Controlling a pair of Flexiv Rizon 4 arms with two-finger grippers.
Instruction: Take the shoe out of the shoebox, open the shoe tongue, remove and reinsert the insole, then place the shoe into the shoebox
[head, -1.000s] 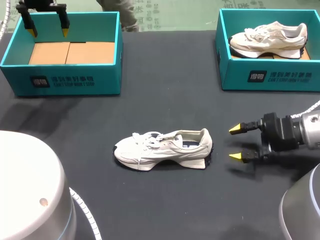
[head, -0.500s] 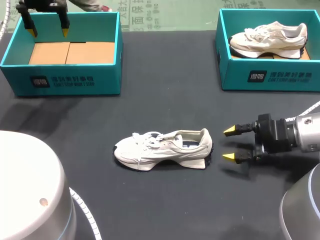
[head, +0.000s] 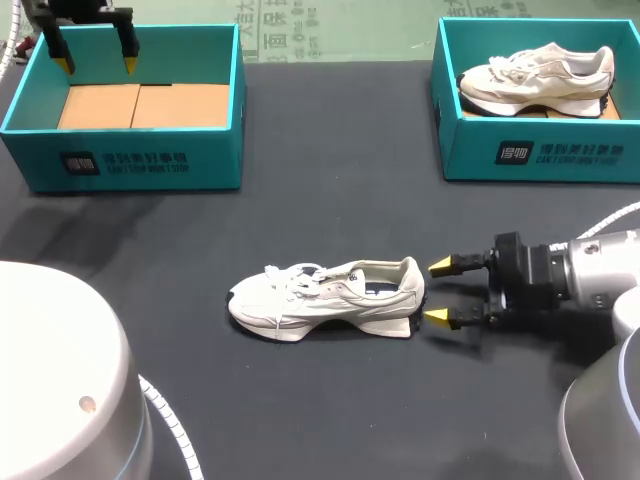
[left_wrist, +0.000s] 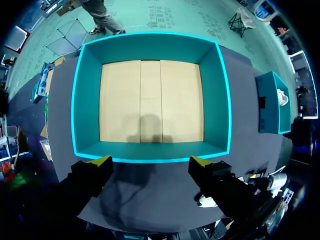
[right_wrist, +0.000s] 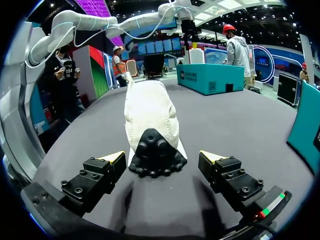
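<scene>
Right gripper (head: 433, 292) low over table (head: 330, 170), fingers wide, holding nothing, tips just behind shoe (head: 325, 298) heel, not touching. Shoe upright mid-table, toe toward my left, outside boxes.
Risk: a tip nudges heel, shoe slides or topples; soft collar squashes, grip slips.
Far left: left gripper (head: 96, 65) wide, empty, above empty box (head: 130, 160).
Far right: second box (head: 540, 150) holds other shoe (head: 535, 78).

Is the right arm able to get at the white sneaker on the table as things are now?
Probably yes. The right pincer is open and faces the heel of the white sneaker from close by, and nothing lies between them.
</scene>
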